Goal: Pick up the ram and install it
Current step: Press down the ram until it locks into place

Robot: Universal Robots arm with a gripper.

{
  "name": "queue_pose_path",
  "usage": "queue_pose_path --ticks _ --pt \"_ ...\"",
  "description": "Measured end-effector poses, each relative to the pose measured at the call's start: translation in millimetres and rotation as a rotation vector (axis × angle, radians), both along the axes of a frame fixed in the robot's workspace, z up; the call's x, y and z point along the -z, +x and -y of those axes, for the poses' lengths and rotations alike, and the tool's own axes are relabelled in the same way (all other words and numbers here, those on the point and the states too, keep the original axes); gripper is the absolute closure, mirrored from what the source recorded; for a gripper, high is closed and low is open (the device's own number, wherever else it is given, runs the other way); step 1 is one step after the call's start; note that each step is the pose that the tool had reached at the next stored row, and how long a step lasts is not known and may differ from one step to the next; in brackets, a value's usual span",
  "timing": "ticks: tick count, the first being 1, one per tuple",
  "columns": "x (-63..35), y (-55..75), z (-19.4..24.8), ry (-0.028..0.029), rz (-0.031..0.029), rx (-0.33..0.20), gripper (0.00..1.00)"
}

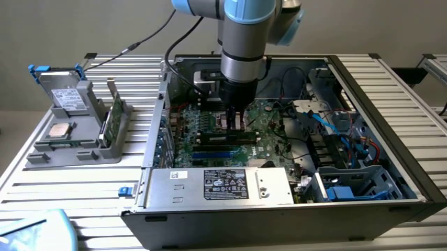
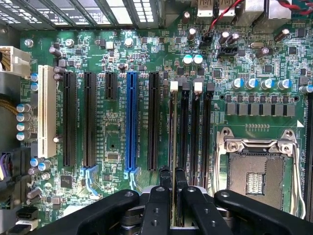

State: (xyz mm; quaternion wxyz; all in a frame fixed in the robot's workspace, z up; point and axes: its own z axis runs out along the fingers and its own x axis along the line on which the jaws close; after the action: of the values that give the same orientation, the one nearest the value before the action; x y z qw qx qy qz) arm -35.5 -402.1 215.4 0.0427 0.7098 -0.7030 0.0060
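The ram [image 2: 173, 128] shows edge-on in the wrist view as a thin strip standing in a black memory slot [image 2: 185, 129] of the green motherboard [image 2: 112, 142], beside the white latches. My gripper [image 2: 172, 180] is shut on its top edge, one black finger on each side. From the exterior view, the gripper [image 1: 234, 123] reaches straight down into the open computer case [image 1: 391, 104], and the ram [image 1: 225, 139] lies as a long dark stick right under the fingers. How deep it sits in the slot I cannot tell.
Outside the case, at the exterior view's left, a grey holder [image 1: 42, 157] carries a hard drive [image 1: 66, 97], a green card with a metal bracket [image 1: 112, 117] and a square silver chip [image 1: 59, 130]. A power supply [image 1: 220, 184] and cables [image 1: 349, 130] crowd the case. An open processor socket [image 2: 257, 169] lies beside the memory slots.
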Motion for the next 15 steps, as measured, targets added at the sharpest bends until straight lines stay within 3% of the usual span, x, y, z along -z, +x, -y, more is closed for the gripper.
queue_pose_path --ticks 4,13,14,15 --pt "0.5 0.2 0.0 -0.0001 -0.0058 0.0 0.85" --pt "0.6 0.8 0.0 -0.003 -0.0106 -0.001 0.85" --pt "0.6 0.8 0.1 -0.0035 -0.0092 -0.001 0.85" --pt "0.5 0.0 3.4 -0.0027 0.0142 0.001 0.85"
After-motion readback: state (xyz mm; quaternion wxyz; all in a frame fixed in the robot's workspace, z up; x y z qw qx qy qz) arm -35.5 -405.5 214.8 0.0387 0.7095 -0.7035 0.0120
